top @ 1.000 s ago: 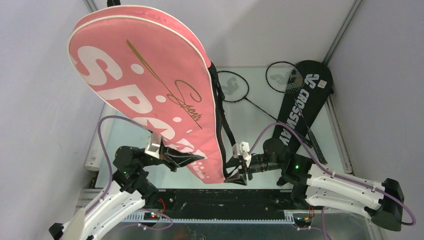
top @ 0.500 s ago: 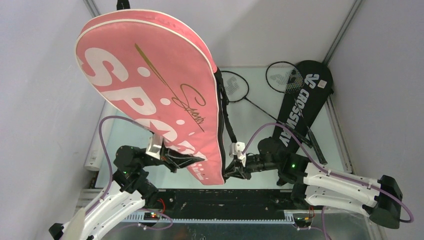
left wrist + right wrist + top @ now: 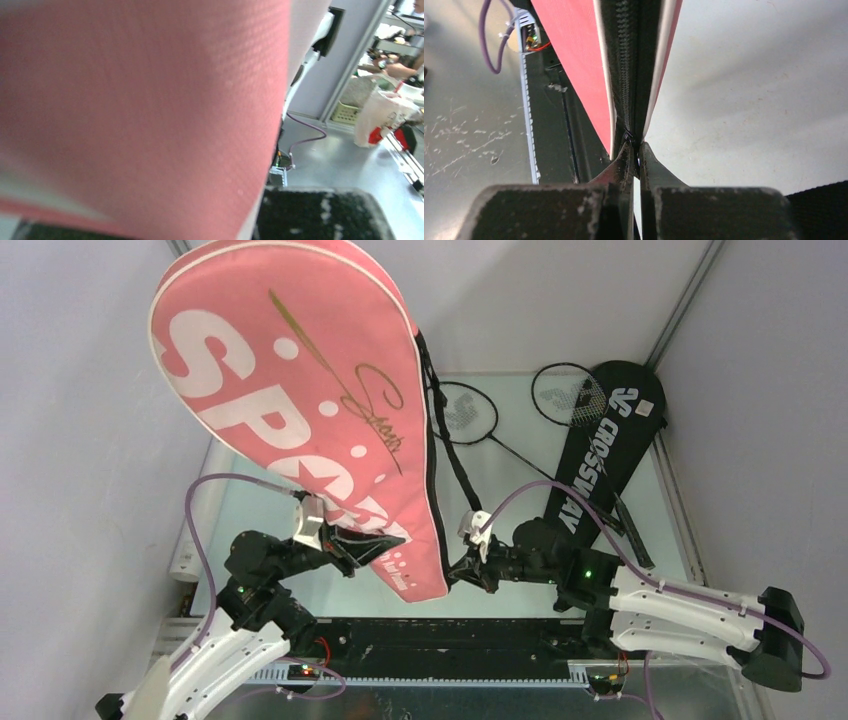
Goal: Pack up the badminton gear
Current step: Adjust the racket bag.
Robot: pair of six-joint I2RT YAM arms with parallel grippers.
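I judge the step in hand to be working the zip on the pink "SPORT" bag (image 3: 290,400), either opening it for loading or closing it. My left pincer (image 3: 347,545) is clamped on the bag's narrow neck and holds it clear of the table (image 3: 520,490). The broad head leans away toward 11 o'clock in the overhead view. Pink fabric fills the left wrist view, so I read that grip from overhead.

My right pincer (image 3: 634,150) is pinched tight at the low end of the zipper (image 3: 626,75). The small zipper pull (image 3: 628,136) seems to sit right at the tips, though it is too small to be sure. From there the zip track runs straight to 12 o'clock in the right wrist view, between the two white-piped edges.

The next move calls for a steady draw along that track while the left arm keeps the bag taut. If the pull slips, I regrip.

The black "CROSSWAY" bag (image 3: 600,455) lies flat at 2 o'clock, with two black rackets (image 3: 465,412) beside it, not yet packed.
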